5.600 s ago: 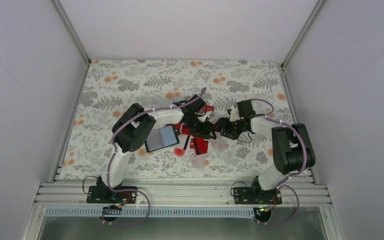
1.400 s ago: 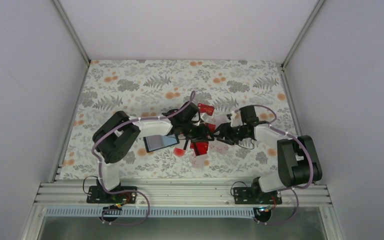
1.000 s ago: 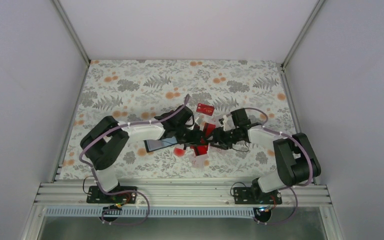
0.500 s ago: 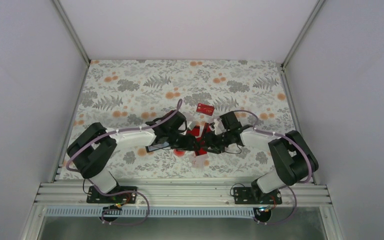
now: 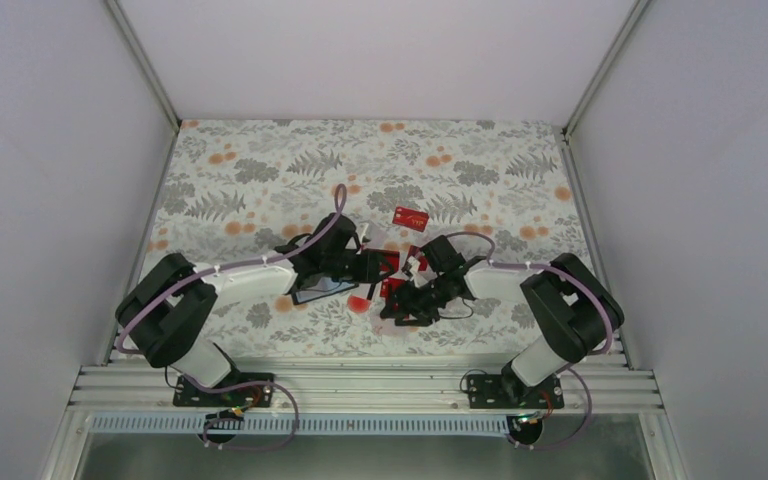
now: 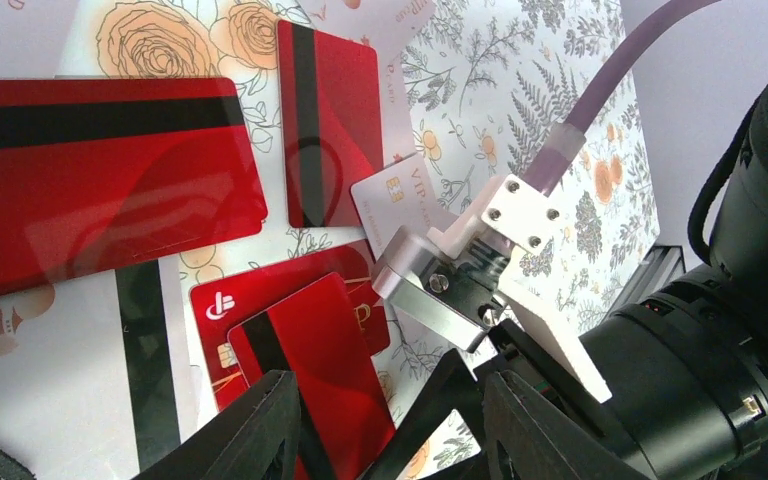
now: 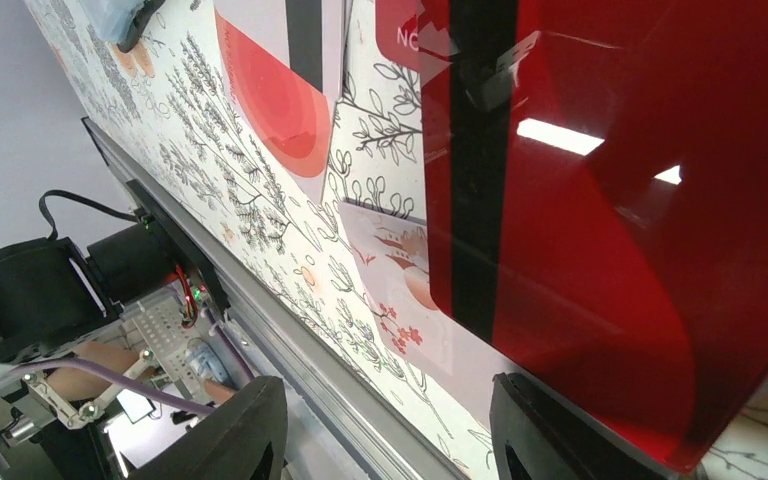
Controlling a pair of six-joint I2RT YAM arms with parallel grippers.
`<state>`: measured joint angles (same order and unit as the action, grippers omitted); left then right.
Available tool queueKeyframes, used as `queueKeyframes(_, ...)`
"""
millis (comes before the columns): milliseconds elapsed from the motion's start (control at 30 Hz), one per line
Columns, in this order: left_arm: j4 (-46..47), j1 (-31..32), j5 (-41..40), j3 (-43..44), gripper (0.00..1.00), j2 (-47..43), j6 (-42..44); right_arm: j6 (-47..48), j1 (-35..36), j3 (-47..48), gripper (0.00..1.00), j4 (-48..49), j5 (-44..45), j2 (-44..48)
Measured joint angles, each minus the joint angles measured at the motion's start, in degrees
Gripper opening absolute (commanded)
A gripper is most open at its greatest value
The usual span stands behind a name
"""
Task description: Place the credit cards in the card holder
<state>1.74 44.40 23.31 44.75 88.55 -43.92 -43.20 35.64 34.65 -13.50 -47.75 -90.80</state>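
Several red credit cards (image 5: 388, 266) lie scattered mid-table, and one more (image 5: 411, 218) sits apart behind them. The black card holder (image 5: 321, 292) lies flat just left of the pile, partly under my left arm. My left gripper (image 5: 368, 265) hangs low over the pile, open. In the left wrist view a striped red card (image 6: 315, 350) lies on the cloth between its fingers (image 6: 260, 430), with nothing gripped. My right gripper (image 5: 401, 301) is at the pile's near side, open. In the right wrist view a big striped red card (image 7: 580, 230) lies against the right finger (image 7: 560, 430).
White floral cards (image 6: 400, 195) lie mixed among the red ones. A round red spot (image 5: 359, 303) marks a white card near the holder. The two grippers are nearly touching; my right gripper's black body (image 6: 440, 285) fills the right side of the left wrist view. The aluminium rail (image 5: 360, 382) runs along the near edge.
The left gripper has risen, and the right one has kept its height. The left gripper slid left over the pile. The right gripper swung left and towards the near edge. Both jaw gaps have narrowed.
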Motion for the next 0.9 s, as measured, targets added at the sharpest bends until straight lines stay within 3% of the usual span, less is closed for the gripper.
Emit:
queueKeyframes(367, -5.95, 0.09, -3.93, 3.41, 0.48, 0.39, 2.34, 2.47, 0.44, 2.62, 0.52, -5.46, 2.69, -0.15)
queueKeyframes(600, -14.21, 0.09, -8.41, 7.19, 0.48, -1.27, 5.75, 4.85, 0.48, 9.35, 0.73, -18.36, 13.79, 1.86)
queueKeyframes(900, -23.08, 0.09, -14.19, 12.63, 0.49, -7.67, 11.82, 3.06, 4.48, 19.37, 0.88, -29.9, 27.02, 2.25)
